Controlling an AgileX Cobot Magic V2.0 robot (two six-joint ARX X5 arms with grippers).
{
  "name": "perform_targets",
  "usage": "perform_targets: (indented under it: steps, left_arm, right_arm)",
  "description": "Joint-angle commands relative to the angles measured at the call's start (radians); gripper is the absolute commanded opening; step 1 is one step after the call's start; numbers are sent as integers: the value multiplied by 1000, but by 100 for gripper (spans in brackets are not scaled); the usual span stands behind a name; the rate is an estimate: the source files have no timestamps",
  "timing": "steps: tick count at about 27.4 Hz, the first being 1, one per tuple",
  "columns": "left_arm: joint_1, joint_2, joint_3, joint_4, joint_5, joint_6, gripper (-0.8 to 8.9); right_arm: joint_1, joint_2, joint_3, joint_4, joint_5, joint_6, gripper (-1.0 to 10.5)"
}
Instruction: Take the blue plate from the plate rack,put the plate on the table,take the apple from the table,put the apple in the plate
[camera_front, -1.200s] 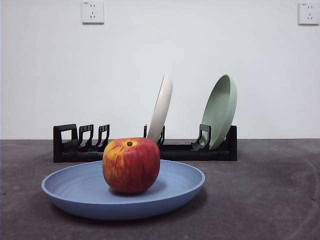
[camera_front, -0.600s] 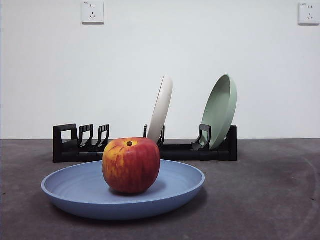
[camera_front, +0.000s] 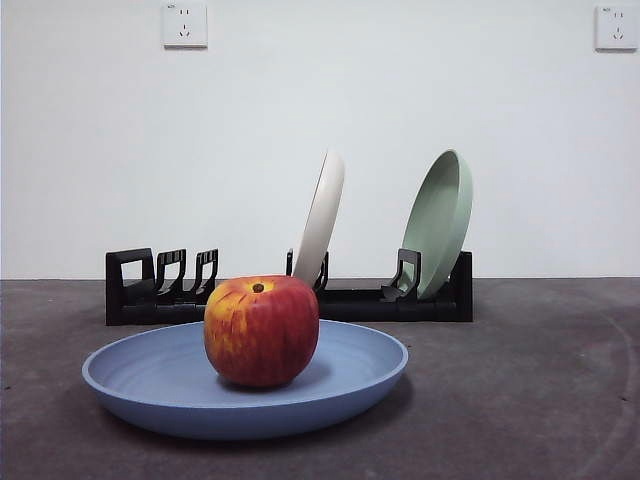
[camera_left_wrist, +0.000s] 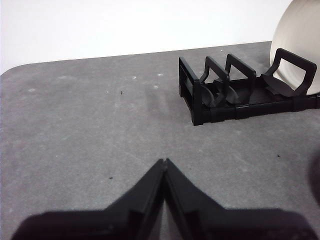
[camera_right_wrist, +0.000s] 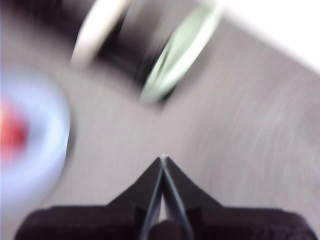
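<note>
The red apple (camera_front: 261, 331) sits in the middle of the blue plate (camera_front: 140, 380), which lies flat on the dark grey table (camera_front: 520, 400) at the front. The black plate rack (camera_front: 160, 290) stands behind it. No arm shows in the front view. My left gripper (camera_left_wrist: 163, 162) is shut and empty over bare table, near the rack's loop end (camera_left_wrist: 210, 95). My right gripper (camera_right_wrist: 163, 159) is shut and empty over bare table; its blurred view shows the plate (camera_right_wrist: 35, 135) and apple (camera_right_wrist: 10, 132) to one side.
A cream-white plate (camera_front: 322, 215) and a pale green plate (camera_front: 438, 222) stand upright in the rack. They also show blurred in the right wrist view, the cream plate (camera_right_wrist: 97, 30) and the green plate (camera_right_wrist: 175, 55). A white wall stands behind.
</note>
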Motion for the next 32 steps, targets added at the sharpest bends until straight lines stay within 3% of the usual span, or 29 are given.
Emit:
perform_targets:
  steps: [1,3,6,11,21,32]
  left_arm:
    - [3,0,-10,8,0,-10,-3]
    - [3,0,-10,8,1,-10,-3]
    - [3,0,-10,8,0,-10,-3]
    - [3,0,-10,8,0,-10,-3]
    - [3,0,-10,8,1,-10,-3]
    - [3,0,-10,8,0,-10,-3]
  right_arm:
    - [-142,-76,-79,285,-64,-5,1]
    - [-282,-153,-190,489,-188,-48,1]
    - [-454,-277,-394,628,-348,-82,1]
    - [-620,-449,-663,658,-441,-77,1]
    - [-776,-751,-1112,925,-480,-70,1]
    - [-835,-929,-1300,920,-488,-25,1]
